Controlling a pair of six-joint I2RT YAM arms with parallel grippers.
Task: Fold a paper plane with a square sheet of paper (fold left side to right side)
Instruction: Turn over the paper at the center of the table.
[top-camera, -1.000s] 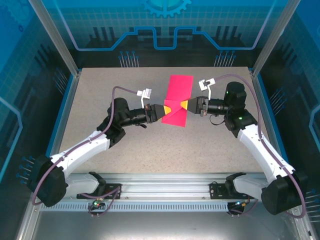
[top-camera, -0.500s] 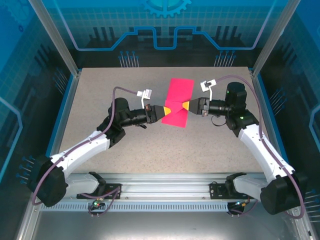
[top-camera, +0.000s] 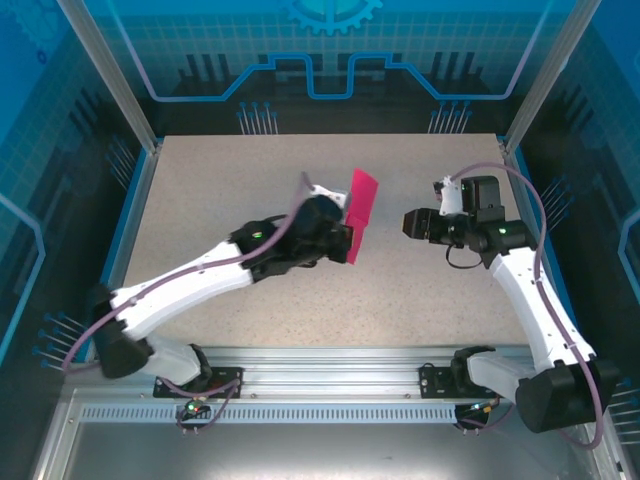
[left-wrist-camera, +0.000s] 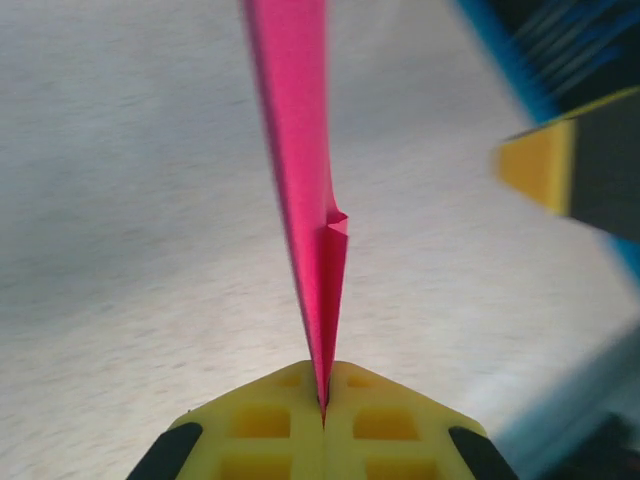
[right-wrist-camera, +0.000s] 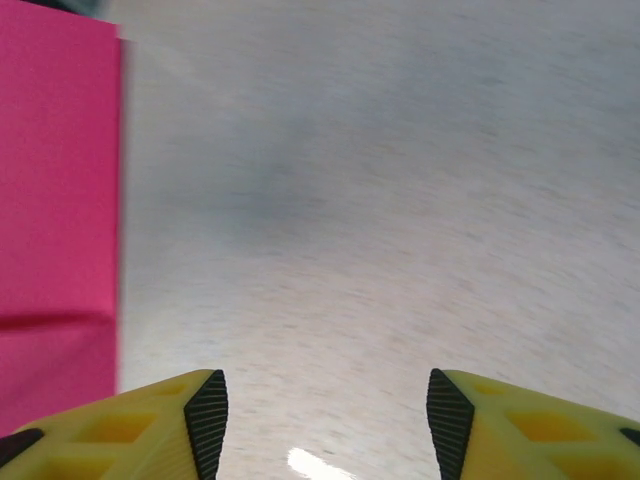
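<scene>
Square sheet of paper (top-camera: 362, 205): folded, edge-up above desk (top-camera: 220, 200) | left claw (left-wrist-camera: 323, 405): pinching it | right claw (right-wrist-camera: 325, 400): spread, apart.

No legible text, number or brand in any view. White tag (top-camera: 446, 187) on the right arm cable: too small to read. Back panel (top-camera: 200, 40): gear emblem (top-camera: 331, 12) and line graphics, no lettering. Square sheet of paper (top-camera: 362, 205): plain face.

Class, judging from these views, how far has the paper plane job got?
Done: the pink sheet looks folded double. In hand: the left gripper pinches it upright on edge; the right gripper stands open, apart. Left: nose folds; no dart shape yet.
</scene>
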